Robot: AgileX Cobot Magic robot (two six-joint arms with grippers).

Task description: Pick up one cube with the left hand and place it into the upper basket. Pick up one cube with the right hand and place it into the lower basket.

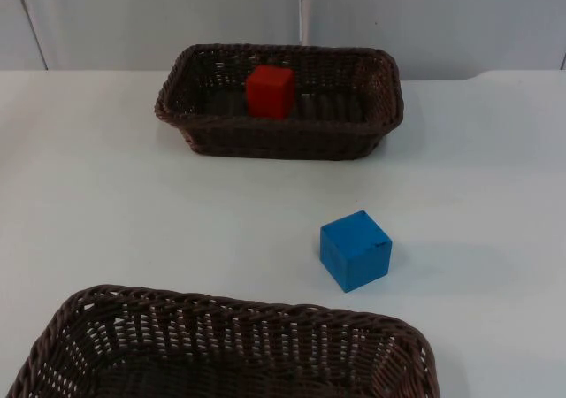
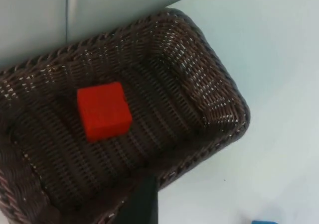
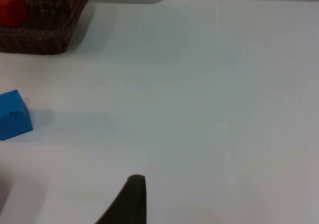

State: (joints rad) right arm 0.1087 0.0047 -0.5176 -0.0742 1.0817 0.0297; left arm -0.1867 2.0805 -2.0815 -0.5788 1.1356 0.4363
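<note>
A red cube (image 1: 270,90) lies inside the upper wicker basket (image 1: 371,133) at the back of the table. A blue cube (image 1: 355,249) sits on the white table between the two baskets, right of centre. The lower basket (image 1: 221,305) stands at the front edge, and nothing shows in the part of it that I see. My left gripper (image 2: 142,204) hangs over the upper basket's rim (image 2: 219,99), apart from the red cube (image 2: 103,110). My right gripper (image 3: 127,201) is above bare table, well to the side of the blue cube (image 3: 14,114).
The grey partition wall (image 1: 177,9) rises just behind the upper basket. The white table (image 1: 88,195) lies bare to the left of the blue cube and on the right side (image 3: 224,84). The upper basket's middle (image 3: 45,35) holds the red cube (image 3: 11,9).
</note>
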